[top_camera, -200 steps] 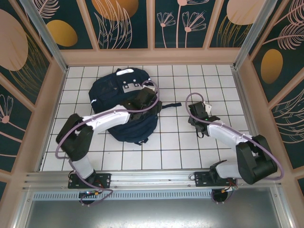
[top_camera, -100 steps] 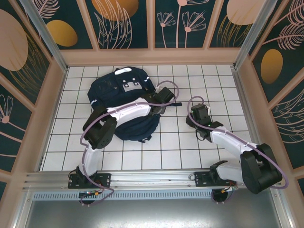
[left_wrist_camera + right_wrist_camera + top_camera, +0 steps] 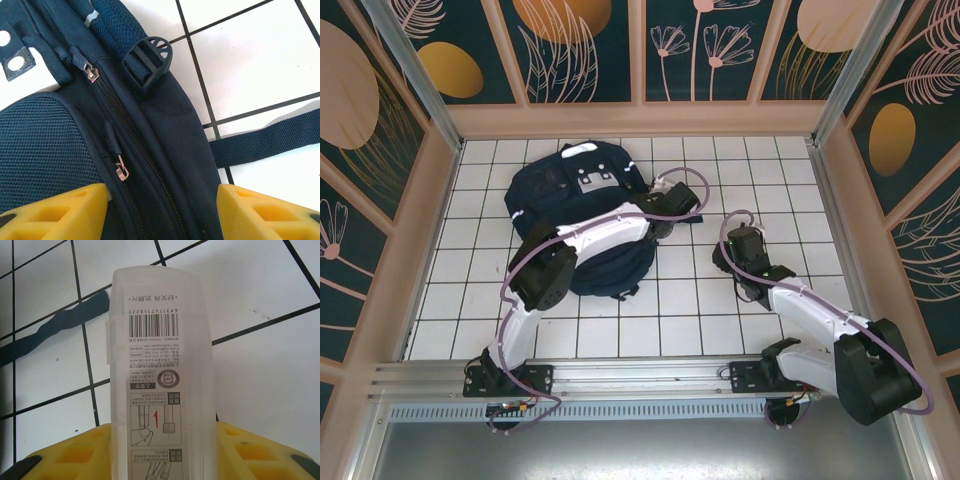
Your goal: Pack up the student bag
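Note:
The student bag [image 3: 570,190], a large navy backpack, lies flat at the back left of the tiled table. My left gripper [image 3: 658,215] hovers over its right edge. In the left wrist view its yellow fingers [image 3: 55,212] stand open on either side of the bag's closed zipper [image 3: 145,150], gripping nothing. A copper zipper pull [image 3: 120,172] lies near the left finger. My right gripper [image 3: 735,250] sits right of the bag and is shut on a translucent plastic box [image 3: 160,340] with a barcode label, held just above the tiles.
A dark strap [image 3: 265,142] trails from the bag across the white tiles toward the right gripper. A black buckle [image 3: 148,57] sits on the bag's edge. Wooden walls [image 3: 640,120] ring the table. White tiles lie between the two arms.
My left gripper has swung right, from the right part of the bag to its right edge. The right gripper with the box has drifted slightly nearer and to the right.

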Motion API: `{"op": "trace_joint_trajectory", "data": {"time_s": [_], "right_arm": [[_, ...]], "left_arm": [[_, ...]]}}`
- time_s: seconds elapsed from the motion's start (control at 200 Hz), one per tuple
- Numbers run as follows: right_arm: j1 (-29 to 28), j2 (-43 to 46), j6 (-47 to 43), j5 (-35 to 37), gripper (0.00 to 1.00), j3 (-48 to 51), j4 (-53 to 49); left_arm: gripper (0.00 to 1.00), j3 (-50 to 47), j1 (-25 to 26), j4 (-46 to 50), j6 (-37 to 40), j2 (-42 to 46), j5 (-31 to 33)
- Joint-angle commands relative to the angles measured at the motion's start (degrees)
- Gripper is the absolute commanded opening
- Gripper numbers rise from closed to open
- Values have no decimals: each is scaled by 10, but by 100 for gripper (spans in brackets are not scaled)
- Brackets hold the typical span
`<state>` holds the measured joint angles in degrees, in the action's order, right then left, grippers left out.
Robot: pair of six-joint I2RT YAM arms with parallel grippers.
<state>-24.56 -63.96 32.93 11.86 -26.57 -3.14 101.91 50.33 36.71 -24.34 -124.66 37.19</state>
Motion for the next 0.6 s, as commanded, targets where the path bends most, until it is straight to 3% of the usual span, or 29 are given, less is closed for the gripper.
{"op": "trace_joint_trajectory", "data": {"time_s": [0.0,0.165,0.31,0.36,0.42,0.485,0.596], "right_arm": [[5,11,-2,-6,41,8,13],[6,11,-1,-10,40,7,13],[5,14,-1,-16,40,6,13],[5,15,-2,-17,40,6,14],[6,17,-2,-21,40,6,14],[4,20,-4,-26,40,5,16],[3,22,-8,-38,40,2,21]], "left_arm": [[61,23,5,11,16,-21,13],[60,43,5,36,15,-60,13],[53,34,4,33,16,-66,13],[45,29,4,32,17,-65,16],[29,20,4,31,18,-58,21],[0,2,5,22,15,-41,30],[0,-42,4,-1,9,11,39]]}}
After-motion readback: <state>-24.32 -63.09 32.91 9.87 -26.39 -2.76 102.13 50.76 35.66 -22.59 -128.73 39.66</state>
